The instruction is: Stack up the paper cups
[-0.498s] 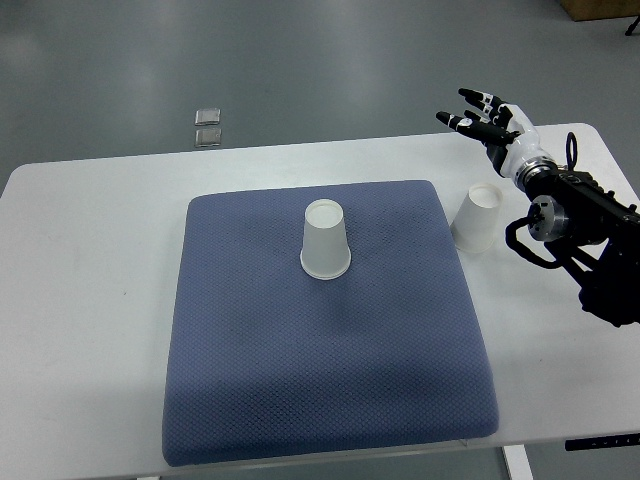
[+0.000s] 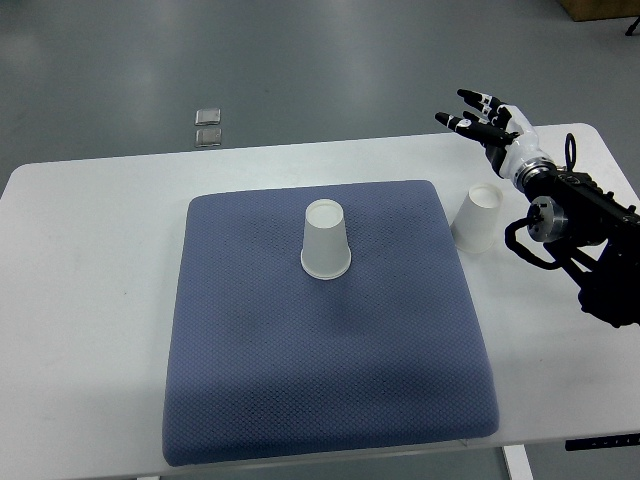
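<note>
Nothing is stacked yet, as far as I can judge. One paper cup (image 2: 326, 241) stands upside down near the middle of the blue mat (image 2: 330, 380), toward its far half. The second paper cup (image 2: 477, 218) also sits inverted, off the mat on the bare white tabletop (image 2: 90, 260), just beside the mat's right edge. The two cups are well apart, so the whole job is still ahead of me: take one cup, carry it over, and set it on the other.

My right robot hand (image 2: 484, 115) hovers above the far right part of the tabletop, beyond the second cup and not touching it. Its fingers are spread and it holds nothing. I think it sits somewhat higher than the cup's top, though the steep view makes height hard to read. My left arm does not show at all.
</note>
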